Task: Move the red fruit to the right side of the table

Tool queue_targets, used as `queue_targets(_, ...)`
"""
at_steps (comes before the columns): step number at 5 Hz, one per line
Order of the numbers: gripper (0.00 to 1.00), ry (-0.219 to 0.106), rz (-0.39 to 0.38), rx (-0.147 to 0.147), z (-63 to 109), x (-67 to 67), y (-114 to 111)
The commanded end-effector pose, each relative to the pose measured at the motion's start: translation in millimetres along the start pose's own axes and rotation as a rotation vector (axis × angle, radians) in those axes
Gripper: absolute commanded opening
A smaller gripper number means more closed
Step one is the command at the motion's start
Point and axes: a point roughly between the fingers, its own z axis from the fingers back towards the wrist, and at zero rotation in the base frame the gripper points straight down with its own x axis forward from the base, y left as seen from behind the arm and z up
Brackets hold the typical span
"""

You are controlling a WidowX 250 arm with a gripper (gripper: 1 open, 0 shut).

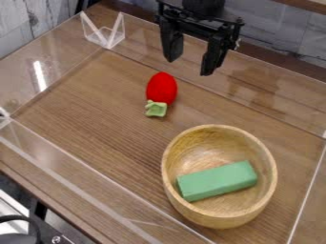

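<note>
The red fruit (160,91), a small matte strawberry-like toy with a light green cap, lies on the brown wood-grain table (90,105) near its middle. My gripper (189,57) hangs above the far part of the table, up and a little right of the fruit. Its dark fingers (211,62) point down and stand apart, open, with nothing between them. The gripper does not touch the fruit.
A round light wooden bowl (257,152) sits at the front right with a green rectangular block (216,180) inside it. Low clear acrylic walls (102,29) border the table on all sides.
</note>
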Motion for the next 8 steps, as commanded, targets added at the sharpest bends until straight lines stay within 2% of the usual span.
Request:
queue_targets(1, 1.0, 0.029, 0.023, -0.007, -7.2, -1.8, -4)
queue_targets(2, 1.0, 0.016, 0.073, -0.012, -9.2, -17.1, 18)
queue_targets(3, 1.0, -0.027, 0.025, -0.015, -9.4, -27.7, 58)
queue_targets(4, 1.0, -0.092, -0.027, -0.015, -8.9, -39.0, 91)
queue_targets(5, 1.0, -0.153, 0.002, -0.012, -16.5, -57.0, 127)
queue_targets(6, 1.0, -0.202, 0.025, -0.015, -30.9, -59.4, 148)
queue_targets(7, 1.0, -0.217, 0.059, -0.005, -49.3, -58.0, 153)
queue_targets(8, 0.0, -0.223, 0.085, 0.005, -60.9, -54.3, 156)
